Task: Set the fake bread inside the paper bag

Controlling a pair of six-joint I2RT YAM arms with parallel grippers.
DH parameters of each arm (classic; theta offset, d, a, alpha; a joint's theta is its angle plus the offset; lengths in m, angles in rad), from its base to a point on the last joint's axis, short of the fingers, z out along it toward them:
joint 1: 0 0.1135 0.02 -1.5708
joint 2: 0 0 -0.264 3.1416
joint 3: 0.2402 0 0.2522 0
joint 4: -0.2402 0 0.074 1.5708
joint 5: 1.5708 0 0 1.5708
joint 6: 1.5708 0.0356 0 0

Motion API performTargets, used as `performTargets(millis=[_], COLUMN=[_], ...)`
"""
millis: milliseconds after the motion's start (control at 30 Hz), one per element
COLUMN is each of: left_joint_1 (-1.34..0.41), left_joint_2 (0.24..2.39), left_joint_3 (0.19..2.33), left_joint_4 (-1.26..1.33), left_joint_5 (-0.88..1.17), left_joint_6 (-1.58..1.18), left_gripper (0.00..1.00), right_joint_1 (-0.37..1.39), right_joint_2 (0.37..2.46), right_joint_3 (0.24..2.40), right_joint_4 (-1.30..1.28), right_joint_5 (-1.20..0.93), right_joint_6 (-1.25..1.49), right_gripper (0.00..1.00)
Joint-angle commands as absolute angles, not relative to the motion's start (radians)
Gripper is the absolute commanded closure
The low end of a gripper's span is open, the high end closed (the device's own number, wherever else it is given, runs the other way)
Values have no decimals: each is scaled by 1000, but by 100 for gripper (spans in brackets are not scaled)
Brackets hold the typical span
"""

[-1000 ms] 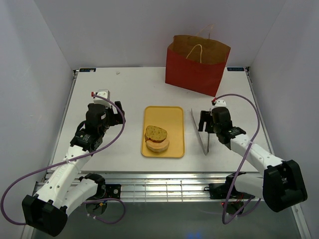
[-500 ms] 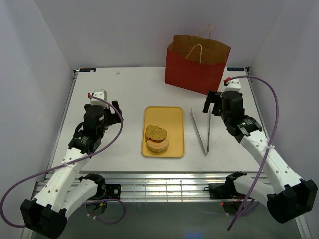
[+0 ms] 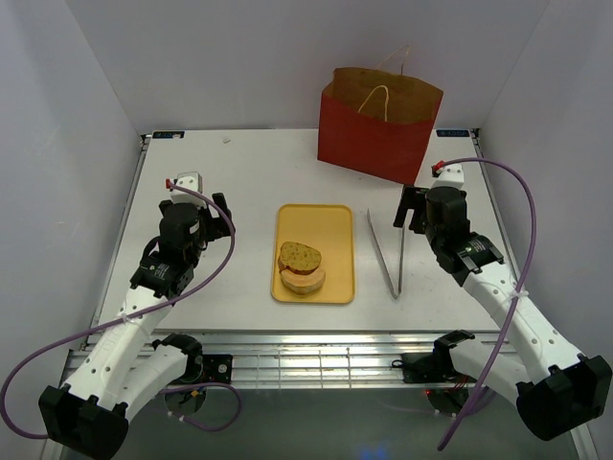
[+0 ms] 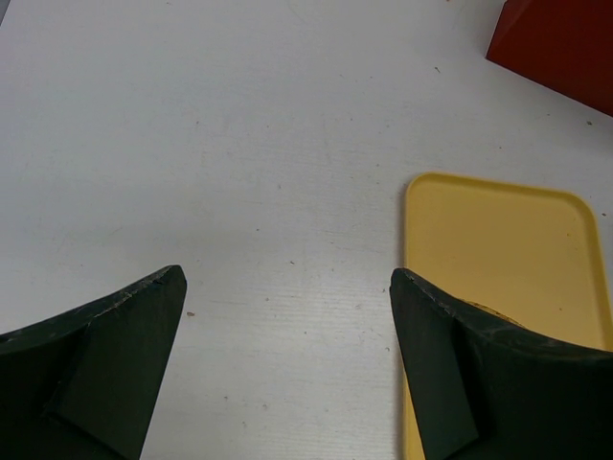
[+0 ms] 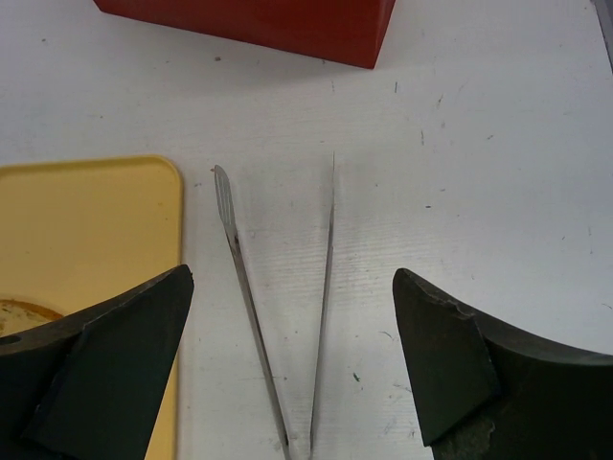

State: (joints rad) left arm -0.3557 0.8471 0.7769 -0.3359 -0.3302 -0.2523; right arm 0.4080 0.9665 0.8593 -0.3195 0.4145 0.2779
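I see the fake bread [image 3: 301, 266] at the centre of the top view, a speckled slice leaning on a pinkish roll, resting on the lower half of the yellow tray [image 3: 334, 226]. The paper bag [image 3: 378, 129] stands upright at the upper right, well apart from it. Just right of the tray lie the metal tongs [image 3: 381, 249], flat on the table [image 3: 239, 172]. My right gripper [image 5: 292, 316] hangs above the tongs, jaws spread wide and holding nothing. My left gripper [image 4: 287, 326], left of the tray, is equally wide and empty.
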Motion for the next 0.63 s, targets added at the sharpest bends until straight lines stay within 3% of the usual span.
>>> performTargets(millis=[0, 400, 600], left_joint_1=[-359, -359, -359], left_joint_2=[844, 854, 857], left_joint_3=[787, 788, 788], left_joint_4=[-330, -330, -331], left_joint_5=[-341, -333, -331], left_joint_6=[-256, -255, -252], left_gripper=[2, 2, 2], right_joint_1=[413, 413, 413], right_joint_2=[959, 957, 1050], right_joint_3=[865, 842, 888], right_joint_4=[-287, -281, -356], right_joint_5=[445, 448, 468], right_joint_6=[304, 316, 360], right_gripper=[10, 10, 10])
